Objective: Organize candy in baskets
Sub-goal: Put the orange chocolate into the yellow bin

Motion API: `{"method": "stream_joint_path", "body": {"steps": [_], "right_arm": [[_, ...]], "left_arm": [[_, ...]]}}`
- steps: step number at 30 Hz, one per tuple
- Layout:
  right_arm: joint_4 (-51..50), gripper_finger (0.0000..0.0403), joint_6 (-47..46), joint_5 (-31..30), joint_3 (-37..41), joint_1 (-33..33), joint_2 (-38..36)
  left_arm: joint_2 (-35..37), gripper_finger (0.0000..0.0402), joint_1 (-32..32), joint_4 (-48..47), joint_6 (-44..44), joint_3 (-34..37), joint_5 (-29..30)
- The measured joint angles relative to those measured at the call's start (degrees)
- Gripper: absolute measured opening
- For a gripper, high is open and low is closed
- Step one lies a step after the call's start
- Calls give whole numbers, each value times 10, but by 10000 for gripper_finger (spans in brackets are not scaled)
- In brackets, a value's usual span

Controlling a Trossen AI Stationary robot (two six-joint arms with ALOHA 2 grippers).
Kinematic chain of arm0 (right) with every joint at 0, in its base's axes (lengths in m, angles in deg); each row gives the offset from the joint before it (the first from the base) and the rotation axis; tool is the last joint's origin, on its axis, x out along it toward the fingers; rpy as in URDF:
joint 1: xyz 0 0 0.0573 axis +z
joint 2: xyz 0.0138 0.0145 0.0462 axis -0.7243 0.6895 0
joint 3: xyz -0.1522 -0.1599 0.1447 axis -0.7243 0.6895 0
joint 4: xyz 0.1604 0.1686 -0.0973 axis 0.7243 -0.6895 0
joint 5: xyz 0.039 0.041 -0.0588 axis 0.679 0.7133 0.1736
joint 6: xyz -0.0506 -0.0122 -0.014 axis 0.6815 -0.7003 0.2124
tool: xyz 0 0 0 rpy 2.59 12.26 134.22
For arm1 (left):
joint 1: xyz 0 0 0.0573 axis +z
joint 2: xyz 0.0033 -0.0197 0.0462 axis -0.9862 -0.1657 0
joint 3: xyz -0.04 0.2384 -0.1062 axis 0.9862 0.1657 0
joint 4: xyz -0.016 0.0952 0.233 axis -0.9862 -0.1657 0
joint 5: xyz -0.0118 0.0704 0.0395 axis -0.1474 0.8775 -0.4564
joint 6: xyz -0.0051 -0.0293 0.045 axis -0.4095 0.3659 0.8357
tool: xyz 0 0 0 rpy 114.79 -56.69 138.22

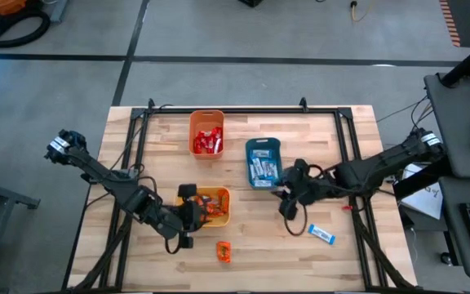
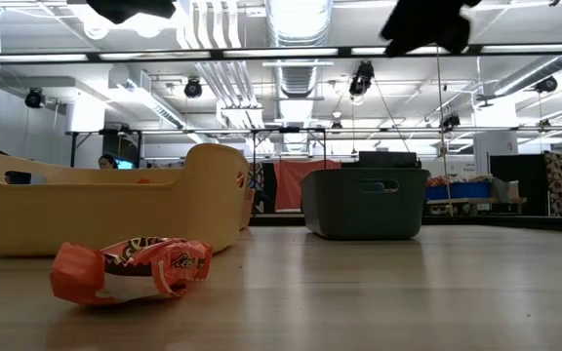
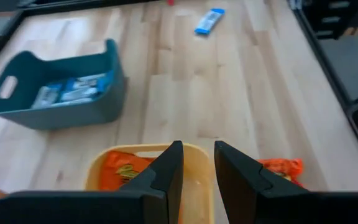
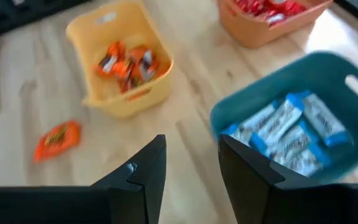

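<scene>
lying loose on the worktop you have an orange candy (image 1: 223, 251) near the front edge and a blue one (image 1: 321, 234) toward the right edge. you see the rest sorted into the yellow basket (image 1: 223, 214), teal basket (image 1: 263, 144) and orange basket (image 1: 206, 118). your left gripper (image 3: 197, 163) hangs parted and empty over the yellow basket; your right gripper (image 4: 191, 163), also parted and empty, sits beside the teal one.

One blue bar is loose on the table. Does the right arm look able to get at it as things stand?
Probably yes: the blue bar lies alone on bare wood near the right gripper, which holds nothing.
</scene>
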Motion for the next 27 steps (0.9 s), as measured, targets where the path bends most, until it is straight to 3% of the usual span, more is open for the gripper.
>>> {"method": "stream_joint_path", "body": {"steps": [8, 16, 27], "right_arm": [[-98, 129, -49, 1, -50, 83, 0], [-104, 129, -119, 61, -51, 137, 3], [-107, 124, -178, 59, -51, 186, 27]], "left_arm": [[-61, 76, -25, 39, -1, -5, -23], [-125, 76, -52, 25, -8, -69, -29], [-251, 76, -107, -27, -20, -164, -42]]}}
